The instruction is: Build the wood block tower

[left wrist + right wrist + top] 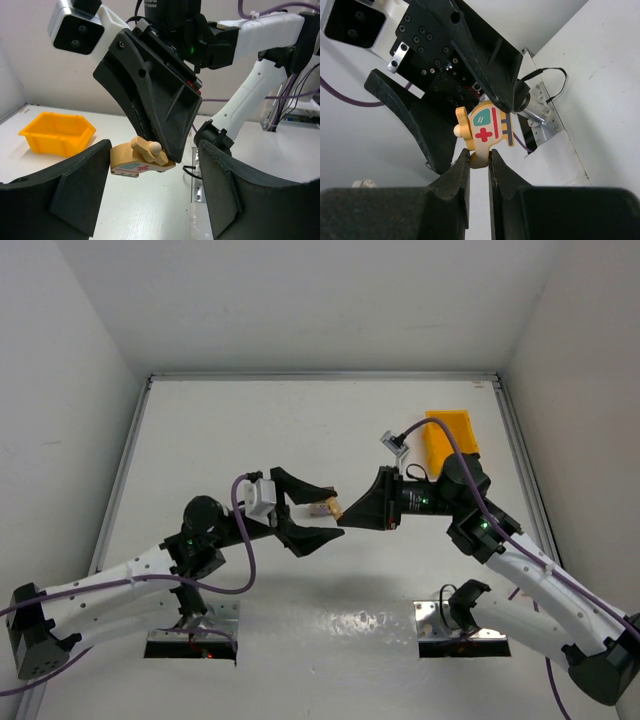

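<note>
Arm bases: two metal base plates (190, 644) sit at the near edge of the desk (300, 425). The left arm reaches in from the left and the right arm from the right, and they meet over the middle.
Purple cable (247, 552): it loops along the left arm, just behind its wrist.
Wooden helicopter block (487, 127): a small pale tan piece cut like a helicopter. One face carries a red cross, a teal window and grey and red stripes. A short round-tipped peg sticks out of one edge. It hangs in the air above the desk, where the two arms meet, and does not rest on anything.
Right claw (479, 158): clenched on the wooden helicopter block. In the right wrist view its two fingertips stand nearly together, pinching the lower end of the piece, and the painted face rises above them.
Left claw (155, 149): released, its fingers spread wide. One finger stands on each side of the block, so the piece sits in the gap between them. In the left wrist view the left-hand finger comes right up beside one end of the block, and whether it touches cannot be told. The other finger stands clear.
Relation of the claws: they point at each other tip to tip. The right claw's closed fingers reach into the mouth of the left claw.
Yellow bin (450, 443): it stands on the desk beyond the right arm, toward the far right, well apart from the block.
</note>
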Action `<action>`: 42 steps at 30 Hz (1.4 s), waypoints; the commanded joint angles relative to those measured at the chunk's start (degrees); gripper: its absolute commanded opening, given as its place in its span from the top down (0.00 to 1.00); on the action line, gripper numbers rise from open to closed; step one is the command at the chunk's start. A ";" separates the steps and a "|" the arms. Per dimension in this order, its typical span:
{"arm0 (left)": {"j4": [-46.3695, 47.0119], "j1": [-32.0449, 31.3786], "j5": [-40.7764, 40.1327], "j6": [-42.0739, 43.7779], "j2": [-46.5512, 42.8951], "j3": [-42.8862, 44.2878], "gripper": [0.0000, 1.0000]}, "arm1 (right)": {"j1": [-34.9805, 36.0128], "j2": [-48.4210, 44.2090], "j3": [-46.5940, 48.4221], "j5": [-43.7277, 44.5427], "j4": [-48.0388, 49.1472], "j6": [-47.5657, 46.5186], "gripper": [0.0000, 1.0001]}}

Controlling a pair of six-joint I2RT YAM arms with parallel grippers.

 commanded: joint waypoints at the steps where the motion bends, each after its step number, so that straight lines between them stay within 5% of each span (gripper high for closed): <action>1: 1.45 0.26 5.77 3.66 1.94 3.54 0.33 | -0.25 -0.66 1.31 -1.46 4.98 1.63 0.95; 13: -4.27 0.26 13.85 8.68 4.67 8.82 0.43 | -0.16 -2.15 1.57 -3.75 3.76 1.11 0.95; 35: -12.09 0.26 13.77 11.49 2.91 9.61 0.42 | -0.43 -3.38 3.33 -3.83 0.15 -0.39 0.95; 38: -12.88 0.26 14.39 11.41 2.91 9.53 0.56 | -0.34 -4.34 1.50 -3.57 -0.55 -0.30 0.95; 42: -12.27 0.26 14.30 10.00 2.56 7.78 0.60 | -0.34 -6.01 -1.41 -3.48 -1.43 -0.04 0.95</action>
